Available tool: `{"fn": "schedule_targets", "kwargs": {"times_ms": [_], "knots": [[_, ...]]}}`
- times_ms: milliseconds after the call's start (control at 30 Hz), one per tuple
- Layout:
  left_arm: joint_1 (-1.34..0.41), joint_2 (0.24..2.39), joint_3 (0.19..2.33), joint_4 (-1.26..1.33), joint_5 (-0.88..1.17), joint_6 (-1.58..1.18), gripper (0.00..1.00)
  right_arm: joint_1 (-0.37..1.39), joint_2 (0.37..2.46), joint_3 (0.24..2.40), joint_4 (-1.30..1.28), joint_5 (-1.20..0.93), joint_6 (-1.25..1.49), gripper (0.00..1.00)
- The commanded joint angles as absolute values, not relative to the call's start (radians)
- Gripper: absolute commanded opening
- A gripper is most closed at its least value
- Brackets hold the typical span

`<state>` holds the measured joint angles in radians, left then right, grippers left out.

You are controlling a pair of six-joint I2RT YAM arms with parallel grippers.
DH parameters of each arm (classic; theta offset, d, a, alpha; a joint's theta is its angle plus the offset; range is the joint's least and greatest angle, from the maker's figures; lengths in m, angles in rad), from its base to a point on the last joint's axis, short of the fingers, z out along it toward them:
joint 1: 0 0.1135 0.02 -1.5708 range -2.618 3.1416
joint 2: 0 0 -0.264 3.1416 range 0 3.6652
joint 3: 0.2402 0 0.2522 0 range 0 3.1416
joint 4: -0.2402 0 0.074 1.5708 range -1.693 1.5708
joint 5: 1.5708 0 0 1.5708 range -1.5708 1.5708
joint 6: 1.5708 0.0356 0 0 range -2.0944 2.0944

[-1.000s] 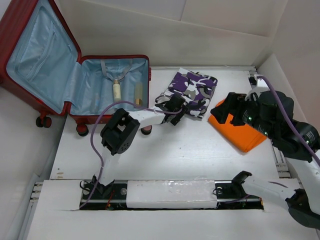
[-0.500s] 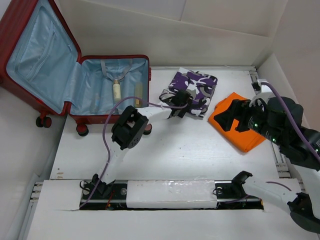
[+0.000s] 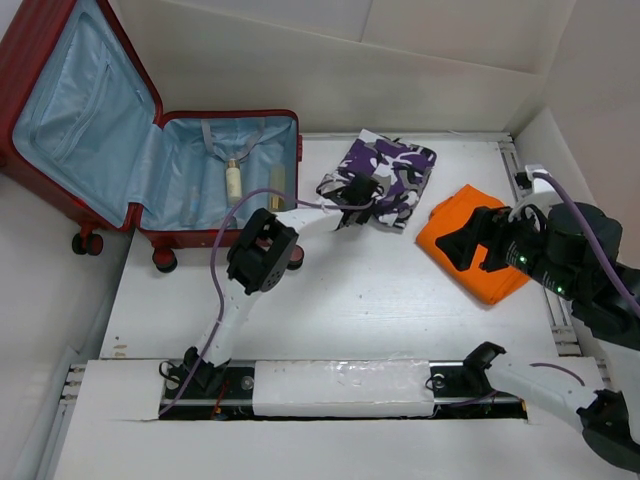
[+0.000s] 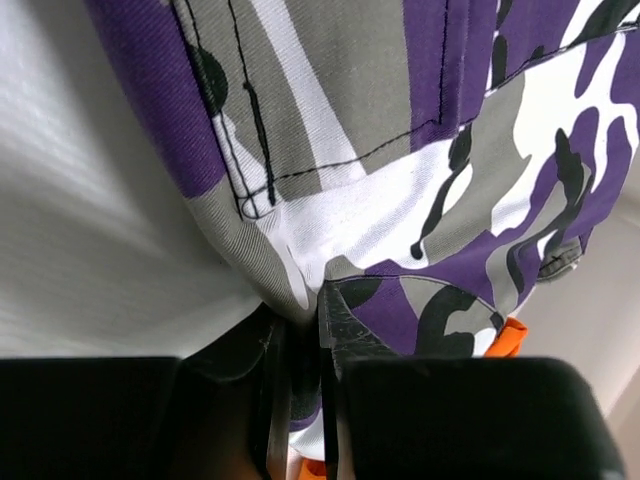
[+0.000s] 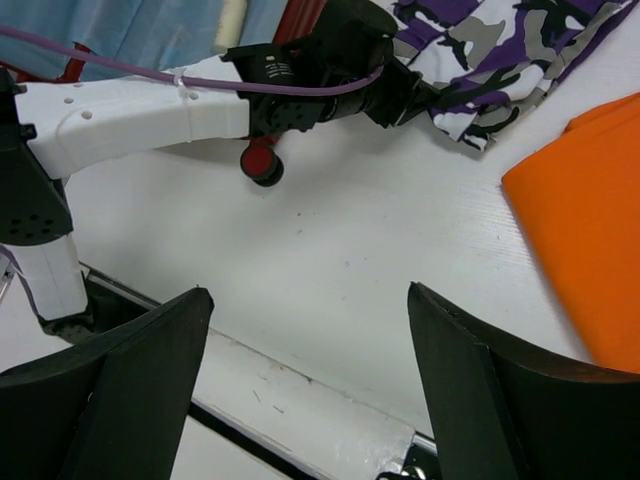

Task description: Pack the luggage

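The luggage is a dark red hard-shell suitcase lying open at the far left, showing its light blue lining. A purple, grey and white camouflage garment lies folded on the table to its right. My left gripper is at the garment's near left corner. In the left wrist view its jaws are shut on a fold of the camouflage cloth, pinched at the gripper. My right gripper hovers open over an orange cloth, holding nothing.
A cream bottle and a yellowish tube lie in the suitcase's base half. A red suitcase wheel sits under the left arm. The orange cloth lies at the table's right side, near the wall.
My left gripper has slid onto the camouflage garment's corner and closed on it. The right arm has drifted right and nearer, staying open over the orange cloth.
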<state>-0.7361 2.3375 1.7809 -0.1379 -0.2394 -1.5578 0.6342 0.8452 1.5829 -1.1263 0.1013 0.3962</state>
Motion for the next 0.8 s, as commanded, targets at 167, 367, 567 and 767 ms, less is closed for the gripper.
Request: {"fn": "schedule_targets", "kwargs": {"times_ms": [167, 367, 567, 767], "knots": [[-0.721, 2.284, 2.029, -0.219, -0.304, -1.156, 0.00, 0.629, 0.825, 1.623, -1.117, 0.089, 0.396, 0.85], [-0.647, 2.247, 2.262, -0.205, -0.120, -0.954, 0.00, 0.629, 0.847, 1.632, -1.072, 0.089, 0.396, 0.85], [-0.482, 2.136, 2.342, -0.198, 0.067, -0.835, 0.00, 0.629, 0.882, 1.641, -1.034, 0.109, 0.396, 0.85], [-0.255, 2.056, 2.378, -0.201, 0.326, -0.743, 0.00, 0.629, 0.917, 1.641, -1.003, 0.118, 0.396, 0.85]]}}
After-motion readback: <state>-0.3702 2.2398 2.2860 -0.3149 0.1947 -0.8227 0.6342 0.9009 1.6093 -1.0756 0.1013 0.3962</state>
